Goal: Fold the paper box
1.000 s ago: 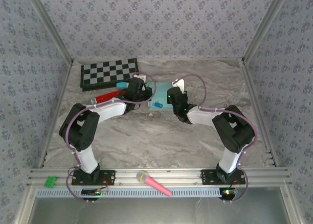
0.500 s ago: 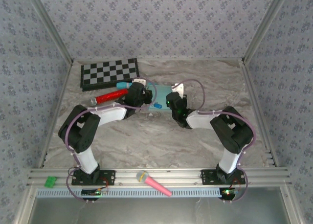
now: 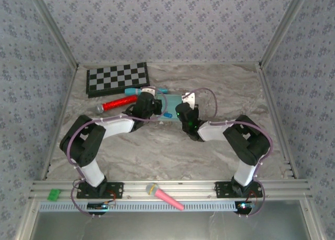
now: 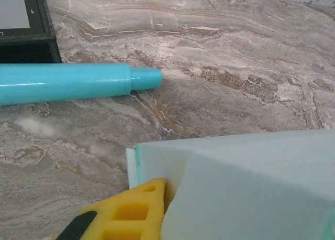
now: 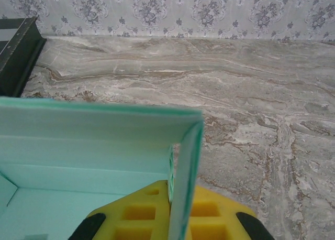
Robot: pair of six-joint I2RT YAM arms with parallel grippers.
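The paper box (image 3: pixel 171 101) is pale aqua card, partly raised, lying behind the table's middle between my two grippers. My left gripper (image 3: pixel 153 102) is at its left end. In the left wrist view one yellow finger (image 4: pixel 128 211) presses on the box's end wall (image 4: pixel 157 164), and a folded panel (image 4: pixel 256 193) hides the other finger. My right gripper (image 3: pixel 183 110) holds the right end. In the right wrist view both yellow fingers pinch an upright side wall (image 5: pixel 184 161) at the gripper (image 5: pixel 180 211), and the box's open inside (image 5: pixel 78 161) lies to the left.
A teal marker pen (image 4: pixel 68 83) lies just behind the box (image 3: pixel 148 91). A red cylinder (image 3: pixel 117 102) is to the left and the checkerboard (image 3: pixel 116 78) is at the back left. A pink marker (image 3: pixel 165 196) and a green block (image 3: pixel 53 195) rest on the front rail.
Both grippers have drawn slightly nearer the arms, with the box between them. The right gripper moved slightly forward, toward the front rail, and the box looks narrower from above.
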